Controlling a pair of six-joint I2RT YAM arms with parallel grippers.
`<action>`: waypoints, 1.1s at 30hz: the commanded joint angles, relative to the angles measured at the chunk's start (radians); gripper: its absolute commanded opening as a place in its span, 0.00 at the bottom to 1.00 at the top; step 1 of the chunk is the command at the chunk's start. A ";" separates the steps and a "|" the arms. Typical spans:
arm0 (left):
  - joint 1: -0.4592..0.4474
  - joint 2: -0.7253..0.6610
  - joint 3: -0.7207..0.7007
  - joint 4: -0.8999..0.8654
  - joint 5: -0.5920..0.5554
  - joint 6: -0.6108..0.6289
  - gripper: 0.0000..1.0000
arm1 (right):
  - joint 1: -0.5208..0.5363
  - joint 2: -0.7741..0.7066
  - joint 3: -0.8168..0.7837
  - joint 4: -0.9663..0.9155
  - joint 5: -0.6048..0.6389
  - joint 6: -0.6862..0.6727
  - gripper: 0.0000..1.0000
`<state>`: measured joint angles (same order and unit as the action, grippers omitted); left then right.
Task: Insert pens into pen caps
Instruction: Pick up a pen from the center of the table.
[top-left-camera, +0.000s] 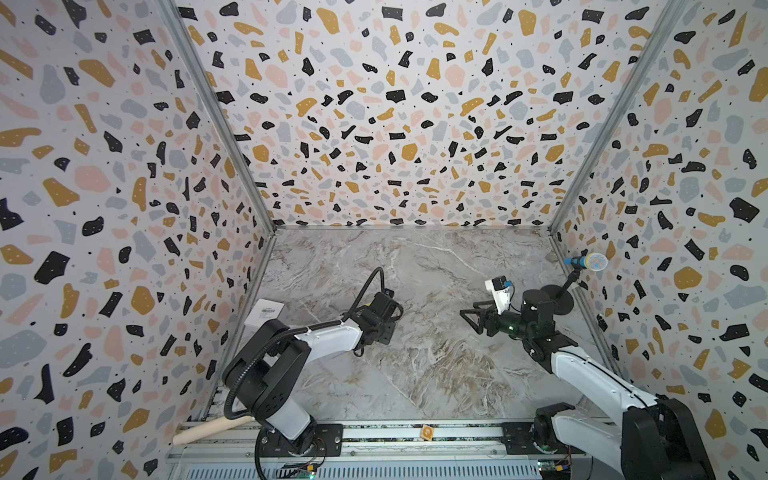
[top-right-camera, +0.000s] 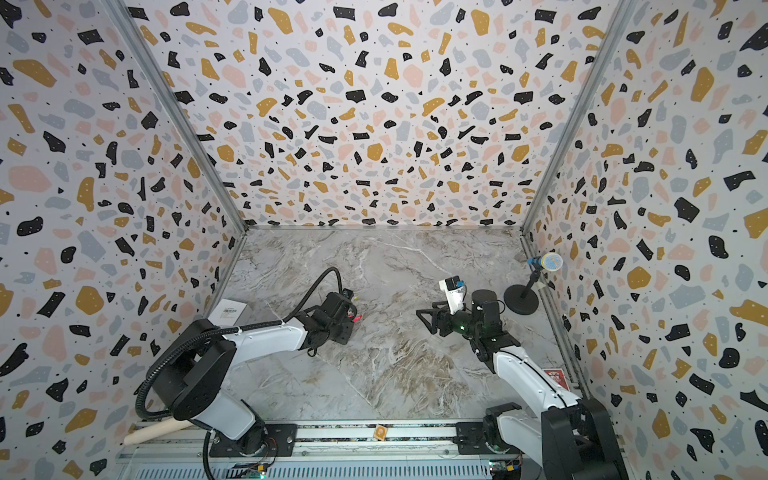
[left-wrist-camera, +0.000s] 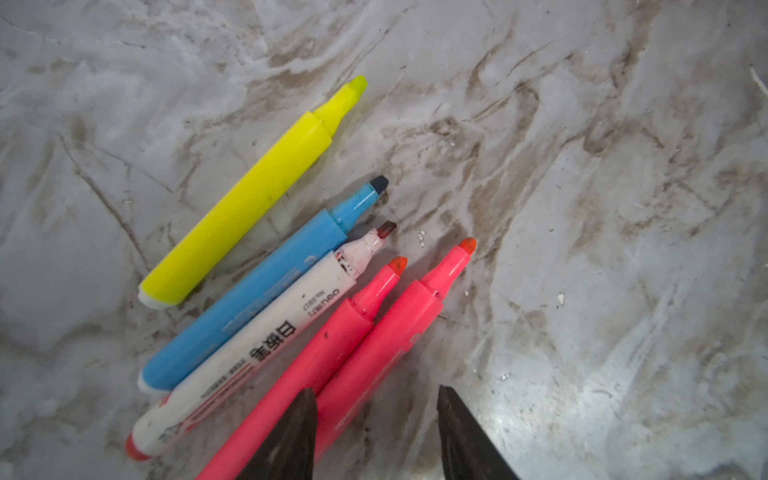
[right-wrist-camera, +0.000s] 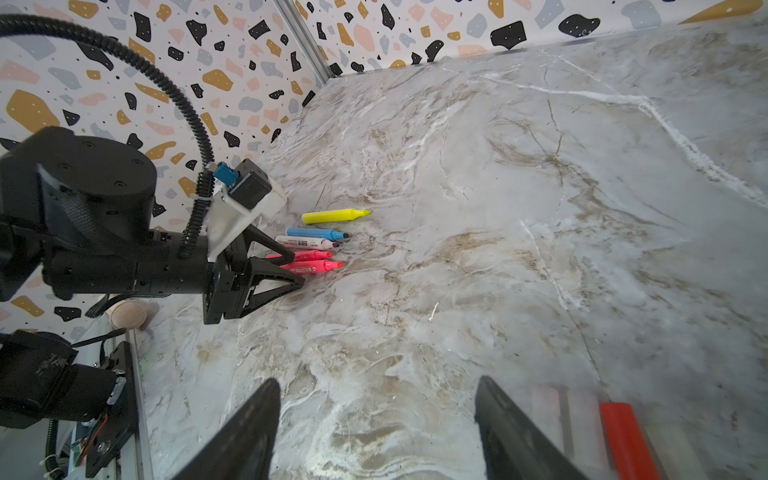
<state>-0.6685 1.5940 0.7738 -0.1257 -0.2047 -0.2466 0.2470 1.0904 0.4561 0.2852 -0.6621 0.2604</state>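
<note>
Five pens (left-wrist-camera: 257, 332) lie by left end effector (left-wrist-camera: 376, 389), microphone (top-left-camera: 590, 262) apart

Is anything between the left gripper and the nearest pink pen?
Nothing visible. The open left gripper straddles the outer pink pen. The second pink pen lies right alongside it, beneath one finger, and might crowd the grip.

The red-orange cap (right-wrist-camera: 627, 440) (blurred) runs off the right wrist view's edge.
</note>
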 joint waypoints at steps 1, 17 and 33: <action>0.003 0.013 0.026 0.018 0.014 0.010 0.47 | 0.003 -0.030 -0.007 0.012 0.000 0.000 0.74; 0.001 0.026 0.025 -0.002 0.051 0.003 0.40 | 0.003 -0.036 -0.011 0.018 0.016 0.003 0.74; -0.015 0.063 0.034 -0.047 0.023 0.018 0.32 | -0.005 -0.037 -0.014 0.023 0.061 0.032 0.74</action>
<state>-0.6773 1.6302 0.7860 -0.1459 -0.1688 -0.2455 0.2466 1.0702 0.4473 0.3008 -0.6144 0.2825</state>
